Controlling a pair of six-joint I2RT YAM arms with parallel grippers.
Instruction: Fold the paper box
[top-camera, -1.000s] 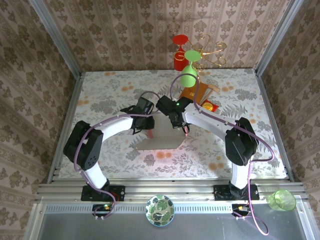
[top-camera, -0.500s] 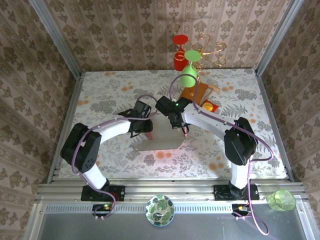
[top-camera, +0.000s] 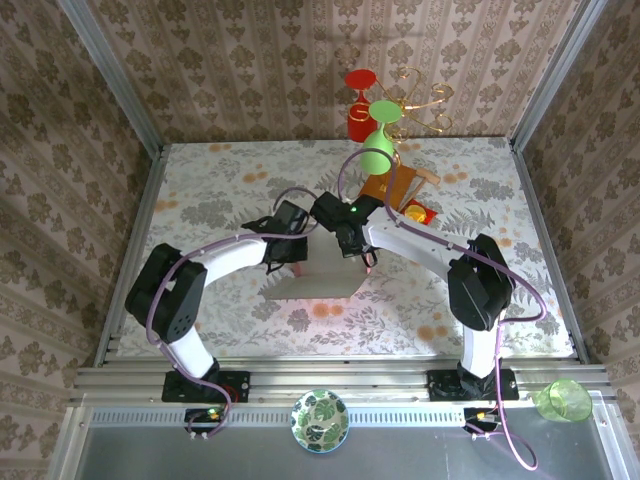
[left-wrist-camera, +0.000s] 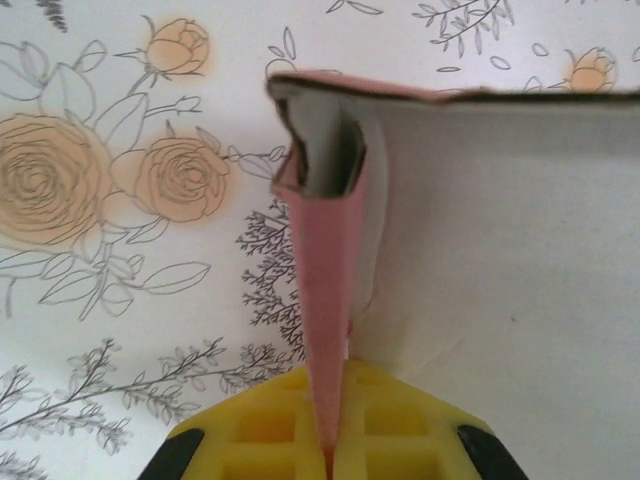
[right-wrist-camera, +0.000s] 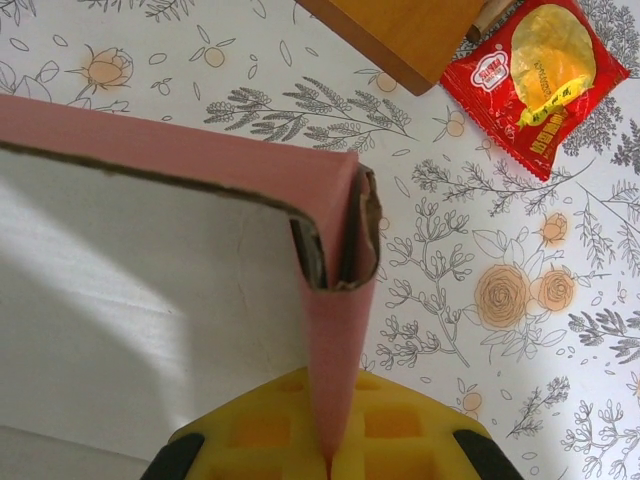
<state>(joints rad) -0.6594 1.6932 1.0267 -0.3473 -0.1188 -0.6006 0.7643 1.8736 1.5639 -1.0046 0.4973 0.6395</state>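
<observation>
The paper box (top-camera: 318, 272) lies mid-table with its white inner side up and pink outside walls. My left gripper (top-camera: 291, 262) is shut on the box's left pink side wall (left-wrist-camera: 328, 290), which runs up from between the yellow pads to a folded corner. My right gripper (top-camera: 366, 259) is shut on the right pink side wall (right-wrist-camera: 338, 350), also folded over at its far corner. The white floor of the box (right-wrist-camera: 140, 300) spreads between the two walls, and the far wall (right-wrist-camera: 170, 150) stands upright.
A brown rectangular board (top-camera: 388, 187) and a small red-yellow packet (right-wrist-camera: 535, 75) lie just beyond the box on the right. Red and green goblets (top-camera: 368, 118) stand at the back. A patterned bowl (top-camera: 319, 420) and a green cup (top-camera: 563, 400) sit on the front rail.
The left arm's elbow has shifted slightly and the box's left side moved a little with it. Both grippers keep their hold on the side walls.
</observation>
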